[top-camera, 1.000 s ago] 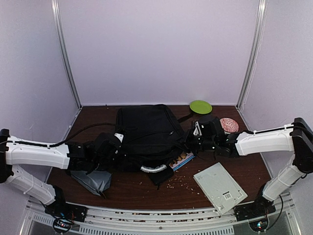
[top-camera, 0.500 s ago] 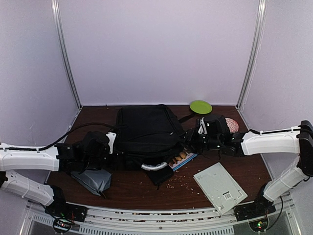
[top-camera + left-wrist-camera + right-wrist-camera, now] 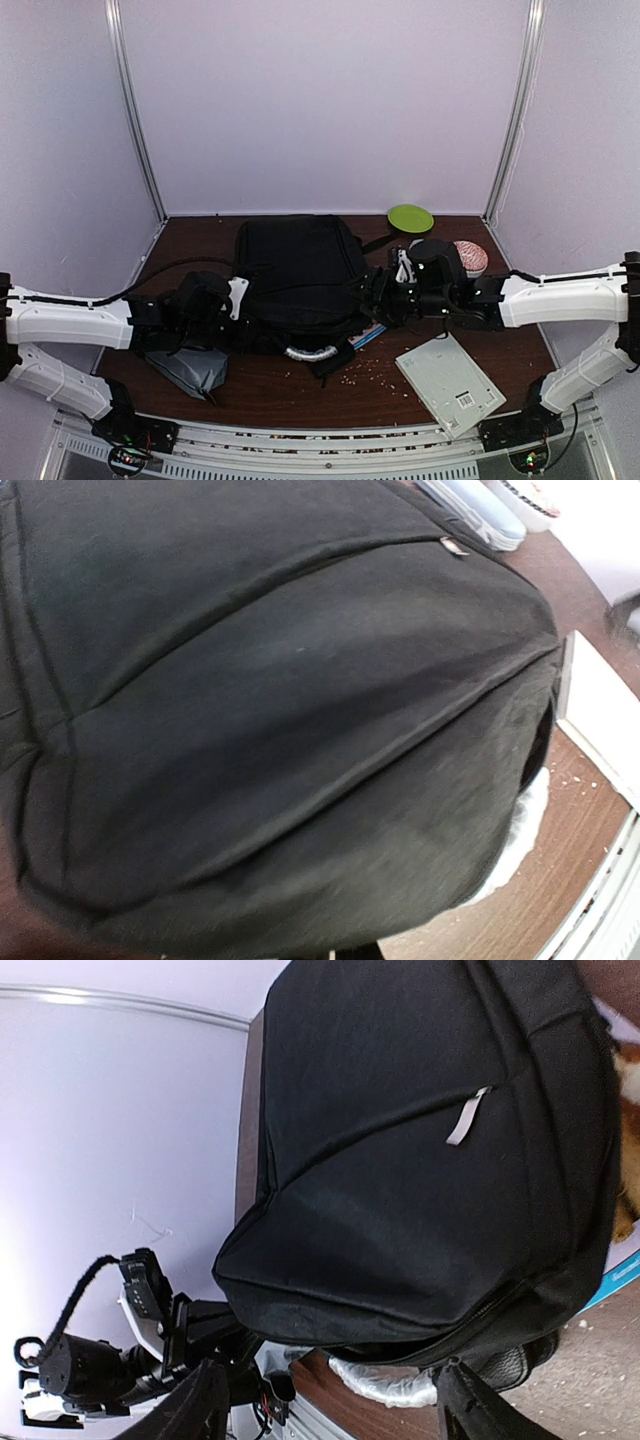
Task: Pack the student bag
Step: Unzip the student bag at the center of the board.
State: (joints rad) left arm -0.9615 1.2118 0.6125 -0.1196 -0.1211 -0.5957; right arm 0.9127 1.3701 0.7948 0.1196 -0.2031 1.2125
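Note:
The student bag (image 3: 298,272) is a big black fabric bag lying mid-table, and it fills the left wrist view (image 3: 270,710). Its grey-white handle (image 3: 310,352) pokes out at the near edge. My left gripper (image 3: 232,298) is at the bag's left edge, shut on the fabric, with its fingers hidden under the raised flap. My right gripper (image 3: 378,300) is at the bag's right edge and open. In the right wrist view its fingertips (image 3: 205,1400) stand wide apart, with only the handle (image 3: 385,1380) and table between them. A blue-edged book (image 3: 370,333) sticks out from under the bag's right side.
A grey zip pouch (image 3: 190,368) lies under my left arm. A flat white board (image 3: 450,385) sits near right, with crumbs (image 3: 365,375) scattered beside it. At the back right are a green plate (image 3: 410,217) and a pink round thing (image 3: 470,256).
My right gripper is open against the bag's right edge. The book now lies further under the bag. My left arm shifted slightly with the bag's edge.

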